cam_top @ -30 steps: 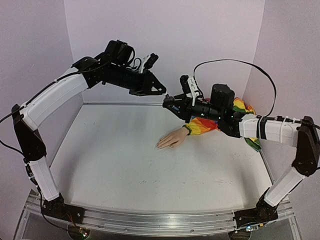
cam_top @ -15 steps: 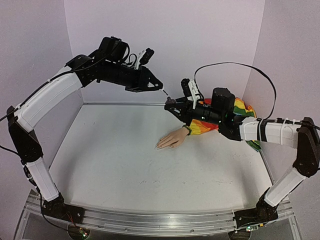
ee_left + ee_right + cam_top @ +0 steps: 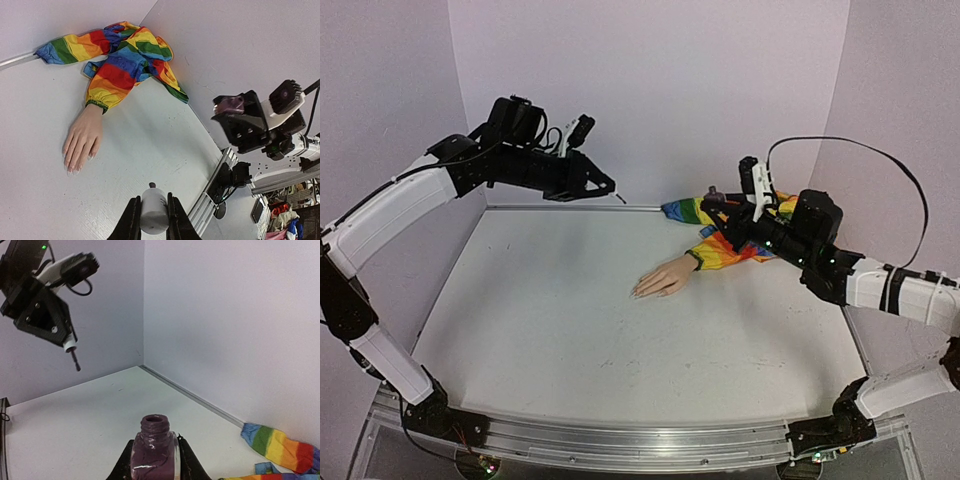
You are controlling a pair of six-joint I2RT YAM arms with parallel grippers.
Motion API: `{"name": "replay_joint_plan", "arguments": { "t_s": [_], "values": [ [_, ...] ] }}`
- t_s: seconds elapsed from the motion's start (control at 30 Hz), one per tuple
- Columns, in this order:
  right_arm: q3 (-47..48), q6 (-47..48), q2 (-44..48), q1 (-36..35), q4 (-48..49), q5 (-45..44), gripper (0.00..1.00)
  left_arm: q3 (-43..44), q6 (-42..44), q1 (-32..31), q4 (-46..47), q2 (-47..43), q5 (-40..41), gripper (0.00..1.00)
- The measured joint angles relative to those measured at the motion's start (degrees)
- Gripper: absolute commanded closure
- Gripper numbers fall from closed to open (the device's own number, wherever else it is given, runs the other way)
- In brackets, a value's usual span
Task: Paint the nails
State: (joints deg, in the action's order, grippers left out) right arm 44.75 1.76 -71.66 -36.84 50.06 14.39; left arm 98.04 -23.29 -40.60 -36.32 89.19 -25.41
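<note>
The pale mannequin hand [image 3: 665, 277] lies palm down mid-table, its rainbow sleeve [image 3: 732, 248] trailing to the back right. Its nails [image 3: 70, 169] look pale in the left wrist view, and I cannot make out a dark one. My left gripper [image 3: 603, 186] is shut on the white brush cap [image 3: 153, 209], held high at the back left; its dark brush [image 3: 75, 360] points down in the right wrist view. My right gripper [image 3: 717, 203] is shut on the open purple polish bottle [image 3: 154, 450], upright above the sleeve. Both grippers are well away from the hand.
Lilac walls close the table at the back and on both sides. A metal rail [image 3: 620, 445] runs along the near edge. The sleeve [image 3: 125, 55] spreads into the back right corner, under my right arm [image 3: 880, 285].
The two grippers were close together above the hand's wrist. The left gripper has drawn back left with the brush, and the right has drawn back right with the bottle. The hand has not moved.
</note>
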Motion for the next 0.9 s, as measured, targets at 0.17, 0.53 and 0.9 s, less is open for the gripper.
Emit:
{"name": "replay_joint_plan", "arguments": {
  "t_s": [0.17,0.53,0.9],
  "values": [
    [-2.6,0.6,6.0,2.1,-3.4,-4.9,1.0,-8.1,-2.3,1.5,6.1,-0.4,-2.6,1.0],
    [-5.5,1.7,8.4,2.2,-8.3,-8.4,1.0,-16.3,-6.6,3.2,18.8,11.5,-11.0,1.0],
    [-5.5,3.7,8.4,2.7,-8.6,-9.9,1.0,-16.3,-6.5,4.6,21.6,24.8,-13.8,1.0]
  ]
}}
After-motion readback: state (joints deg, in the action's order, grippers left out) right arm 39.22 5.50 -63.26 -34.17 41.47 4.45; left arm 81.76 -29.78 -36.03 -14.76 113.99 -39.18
